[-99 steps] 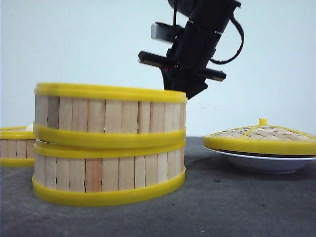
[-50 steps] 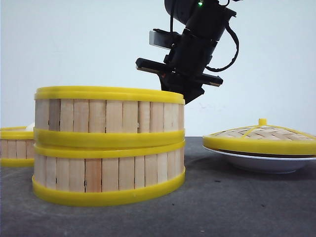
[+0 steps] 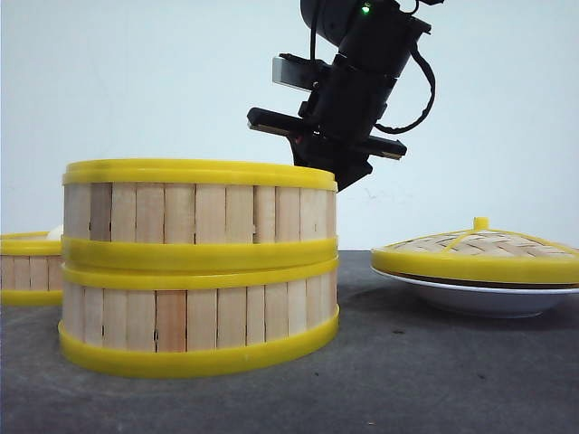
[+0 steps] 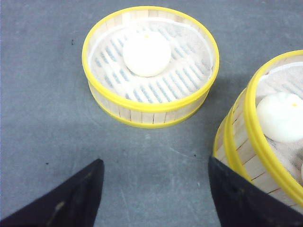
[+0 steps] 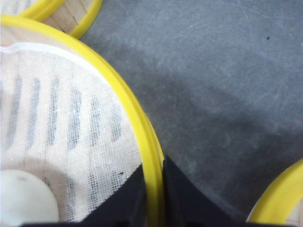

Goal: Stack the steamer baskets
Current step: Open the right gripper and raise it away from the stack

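Two steamer baskets stand stacked, the top one [image 3: 199, 212] on the lower one [image 3: 199, 316]. My right gripper [image 3: 344, 172] comes down behind the top basket's right rim. In the right wrist view that gripper [image 5: 154, 189] is shut on the yellow rim [image 5: 135, 113], one finger inside and one outside. A white bun [image 5: 21, 198] lies inside. A third steamer basket [image 4: 149, 66] with a bun [image 4: 147, 53] stands alone at the far left [image 3: 27, 267]. My left gripper [image 4: 156, 189] hangs open over bare table between it and the stack [image 4: 265, 137].
A domed woven lid [image 3: 479, 251] with a yellow rim and knob rests on a white plate [image 3: 488, 298] at the right. The lid's rim [image 5: 279, 198] shows close to the stack. The table [image 3: 425, 380] is dark grey.
My right gripper has come down a little with the top basket. The basket's rim, tilted a second ago, now sits nearly level on the lower basket.
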